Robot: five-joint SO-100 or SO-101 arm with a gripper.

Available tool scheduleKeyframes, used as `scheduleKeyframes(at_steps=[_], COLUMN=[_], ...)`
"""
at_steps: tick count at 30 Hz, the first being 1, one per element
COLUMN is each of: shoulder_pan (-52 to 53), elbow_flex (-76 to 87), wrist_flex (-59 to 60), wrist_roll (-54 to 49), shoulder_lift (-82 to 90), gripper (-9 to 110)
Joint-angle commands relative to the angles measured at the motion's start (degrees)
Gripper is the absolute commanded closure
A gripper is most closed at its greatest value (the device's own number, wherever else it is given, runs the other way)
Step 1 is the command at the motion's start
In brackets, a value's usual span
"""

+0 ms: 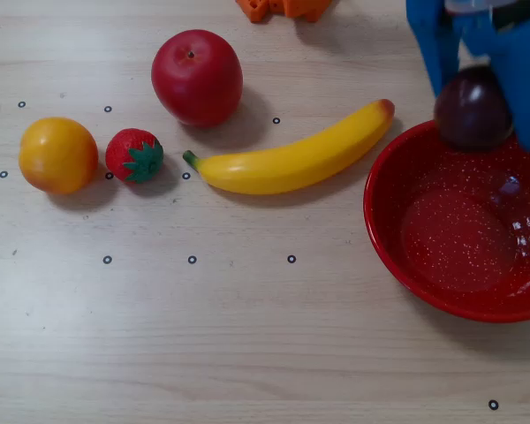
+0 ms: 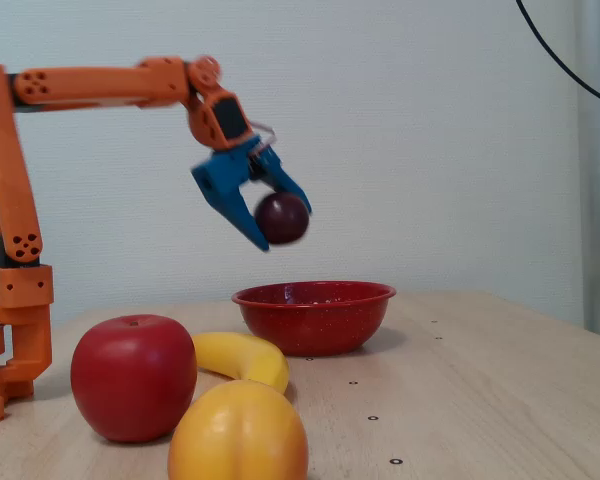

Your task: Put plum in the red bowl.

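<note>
The dark purple plum [image 1: 473, 108] [image 2: 281, 218] is held between the blue fingers of my gripper [image 1: 486, 106] [image 2: 280, 222], high in the air. In the overhead view it hangs over the far rim of the red speckled bowl [image 1: 415, 256]. In the fixed view it hangs well above the bowl [image 2: 315, 322], over its left part. The bowl has nothing in it.
A yellow banana [image 1: 291, 161] lies just left of the bowl. A red apple [image 1: 197, 77], a strawberry [image 1: 134, 155] and an orange fruit [image 1: 57, 155] sit further left. The orange arm base [image 2: 10, 300] stands at the table's back.
</note>
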Motion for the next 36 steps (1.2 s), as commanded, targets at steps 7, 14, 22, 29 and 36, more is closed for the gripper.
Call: scheduleKeyframes(at_steps=[7, 14, 22, 29, 36], shoulder_pan=[2.7, 1.8, 0.3, -3.1, -9.2], elbow_flex=[-11.3, -10.2, -9.9, -8.3, 2.2], wrist_flex=[-3.9, -5.9, -5.5, -3.3, -5.6], wrist_roll=[-2.2, -2.8, -3.3, -3.8, -3.3], shoulder_lift=[-11.3, -14.4, -9.8, 0.0, 12.1], gripper=[69, 50, 55, 76, 101])
